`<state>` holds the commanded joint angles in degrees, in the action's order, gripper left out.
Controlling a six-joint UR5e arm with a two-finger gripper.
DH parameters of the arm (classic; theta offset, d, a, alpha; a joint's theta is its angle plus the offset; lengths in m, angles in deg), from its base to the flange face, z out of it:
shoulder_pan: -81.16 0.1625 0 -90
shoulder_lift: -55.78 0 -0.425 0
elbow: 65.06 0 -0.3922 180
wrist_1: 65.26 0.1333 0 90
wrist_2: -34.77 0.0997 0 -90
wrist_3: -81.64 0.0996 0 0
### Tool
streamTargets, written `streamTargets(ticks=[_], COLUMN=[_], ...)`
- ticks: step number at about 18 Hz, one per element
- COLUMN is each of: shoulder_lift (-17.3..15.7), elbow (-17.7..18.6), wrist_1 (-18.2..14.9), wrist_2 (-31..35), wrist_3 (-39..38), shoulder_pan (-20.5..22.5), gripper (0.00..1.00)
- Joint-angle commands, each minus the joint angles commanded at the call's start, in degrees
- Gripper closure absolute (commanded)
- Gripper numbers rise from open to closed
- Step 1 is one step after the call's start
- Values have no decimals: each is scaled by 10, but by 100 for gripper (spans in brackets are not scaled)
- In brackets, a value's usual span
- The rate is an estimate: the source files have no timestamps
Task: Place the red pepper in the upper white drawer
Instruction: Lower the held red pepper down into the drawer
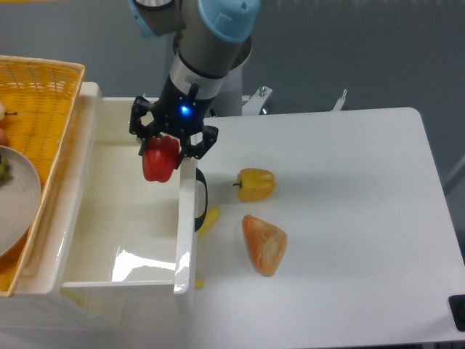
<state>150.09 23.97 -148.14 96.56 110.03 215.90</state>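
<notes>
Gripper: black two-finger gripper, fingers clamped on small glossy red bell pepper, blue light lit on wrist.
Pepper pos: hanging over glossy white plastic drawer box, just inside its right wall.
Room: open drawer floor below and left of gripper.
Right of gripper: 1 yellow pepper, 1 orange wedge.
Left: yellow wicker basket.
Writing: none legible.

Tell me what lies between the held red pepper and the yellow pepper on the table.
In the camera view, the upper white drawer's front wall with its dark handle lies between the red pepper, held by the gripper, and the yellow pepper.
</notes>
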Motion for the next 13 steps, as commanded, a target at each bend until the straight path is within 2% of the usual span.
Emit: streamTargets(ticks=[13], shoulder_lift=[7], elbow=[23], wrist_1=[4], wrist_2=[4], wrist_3=[4], shoulder_pan=[-25], gripper=[51])
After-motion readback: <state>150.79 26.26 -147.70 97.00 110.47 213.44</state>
